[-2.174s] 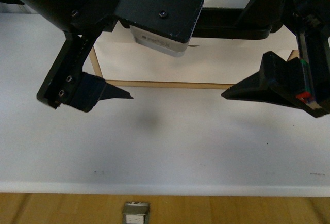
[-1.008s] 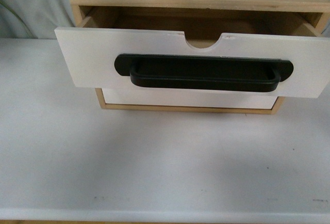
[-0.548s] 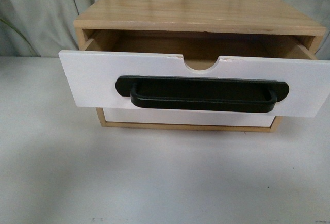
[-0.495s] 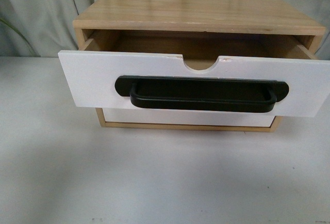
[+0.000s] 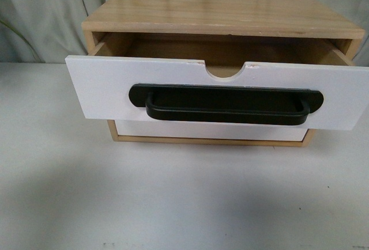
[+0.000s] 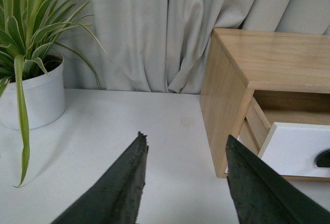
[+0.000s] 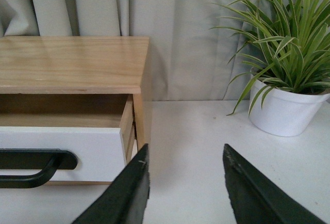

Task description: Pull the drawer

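The drawer (image 5: 104, 88) stands pulled partway out of a light wood cabinet (image 5: 219, 8); its white front carries a long black bar handle (image 5: 225, 105) and a semicircular notch (image 5: 225, 70) in the top edge. Neither arm shows in the front view. In the left wrist view my left gripper (image 6: 185, 146) is open over the white table, off the cabinet's left side, the drawer (image 6: 299, 149) beyond its finger. In the right wrist view my right gripper (image 7: 185, 154) is open beside the cabinet's right side, with the drawer (image 7: 67, 149) and handle end (image 7: 36, 164) alongside. Both hold nothing.
A plain white lower drawer front (image 5: 207, 130) sits under the pulled one. Potted striped-leaf plants in white pots stand on the table at either side (image 6: 31, 95) (image 7: 286, 110). Grey curtains (image 5: 46, 8) hang behind. The white table (image 5: 173, 198) spreads in front of the cabinet.
Earlier both arms filled the front view over the table; they have left that view. The camera view has tilted up, showing the whole cabinet with the drawer out.
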